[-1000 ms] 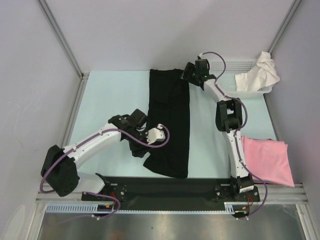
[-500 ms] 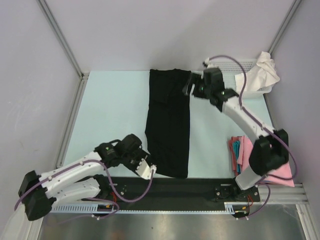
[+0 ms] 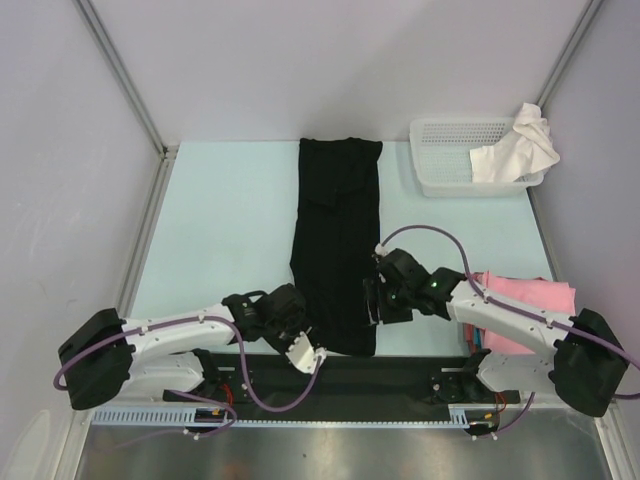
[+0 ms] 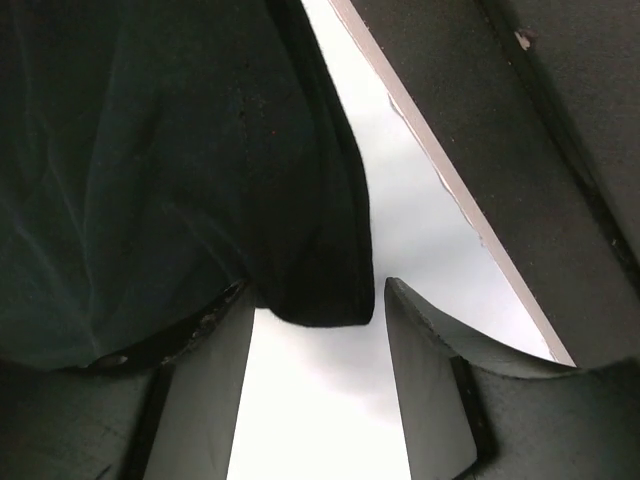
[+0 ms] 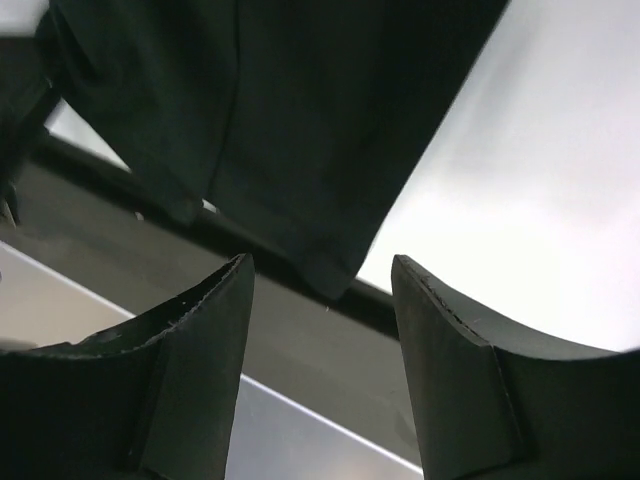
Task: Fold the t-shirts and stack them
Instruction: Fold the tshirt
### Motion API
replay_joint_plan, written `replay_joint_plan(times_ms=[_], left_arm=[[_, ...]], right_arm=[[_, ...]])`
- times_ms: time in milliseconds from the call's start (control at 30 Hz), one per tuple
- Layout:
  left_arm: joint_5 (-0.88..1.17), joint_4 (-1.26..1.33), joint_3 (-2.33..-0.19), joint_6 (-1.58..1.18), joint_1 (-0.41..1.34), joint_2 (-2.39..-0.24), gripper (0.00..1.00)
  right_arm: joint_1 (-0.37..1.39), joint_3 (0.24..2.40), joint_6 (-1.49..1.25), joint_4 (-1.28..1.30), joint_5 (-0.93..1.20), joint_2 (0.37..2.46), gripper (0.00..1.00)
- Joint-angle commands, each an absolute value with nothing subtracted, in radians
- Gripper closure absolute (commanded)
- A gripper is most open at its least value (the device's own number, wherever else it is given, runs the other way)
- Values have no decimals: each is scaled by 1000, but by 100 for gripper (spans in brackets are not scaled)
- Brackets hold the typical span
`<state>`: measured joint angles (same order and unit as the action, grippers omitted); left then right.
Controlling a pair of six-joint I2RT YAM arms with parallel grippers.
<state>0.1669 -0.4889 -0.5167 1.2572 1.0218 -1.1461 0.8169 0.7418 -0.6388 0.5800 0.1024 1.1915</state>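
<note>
The right end effector (image 3: 375, 303) has swung from the 12 o'clock end of the long black cloth t-shirt (image 3: 338, 230) to its 6 o'clock hem, opposite the left end effector (image 3: 303, 352). Both stand part-open and empty at the hem corners. A two-corner grasp for folding the hem away appears imminent.

Lab test cell: plain walls (image 3: 330, 60), aluminium frame posts (image 3: 119, 72).
</note>
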Motion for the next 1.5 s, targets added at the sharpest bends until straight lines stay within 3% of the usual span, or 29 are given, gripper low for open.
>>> replay_joint_plan(times_ms=[0, 100, 200, 300, 367, 400, 700, 900, 1000, 1300, 1467], left_arm=[[163, -446, -491, 1275, 1028, -1164, 40], [130, -426, -498, 1244, 1028, -1193, 40], [118, -420, -503, 1218, 1028, -1210, 50], [115, -420, -491, 1212, 1029, -1209, 72], [118, -426, -489, 1190, 1029, -1206, 98], [123, -433, -495, 1174, 1032, -1201, 100], [302, -678, -633, 841, 1155, -1141, 100], [302, -695, -670, 755, 1161, -1138, 100], [305, -725, -730, 759, 1082, -1157, 100], [325, -794, -1010, 874, 806, -1347, 100], [313, -870, -1239, 916, 677, -1575, 100]], right_arm=[[885, 707, -719, 587, 127, 1204, 37], [913, 678, -733, 577, 129, 1232, 38], [923, 649, -742, 548, 143, 1258, 38], [927, 624, -741, 505, 140, 1284, 40], [927, 617, -744, 462, 147, 1313, 46], [928, 615, -742, 453, 147, 1321, 51], [933, 595, -742, 455, 178, 1299, 100], [933, 629, -715, 557, 205, 1236, 100], [925, 699, -666, 665, 195, 1230, 100], [635, 905, -473, 655, 244, 1342, 100], [526, 1054, -391, 592, 216, 1498, 100]])
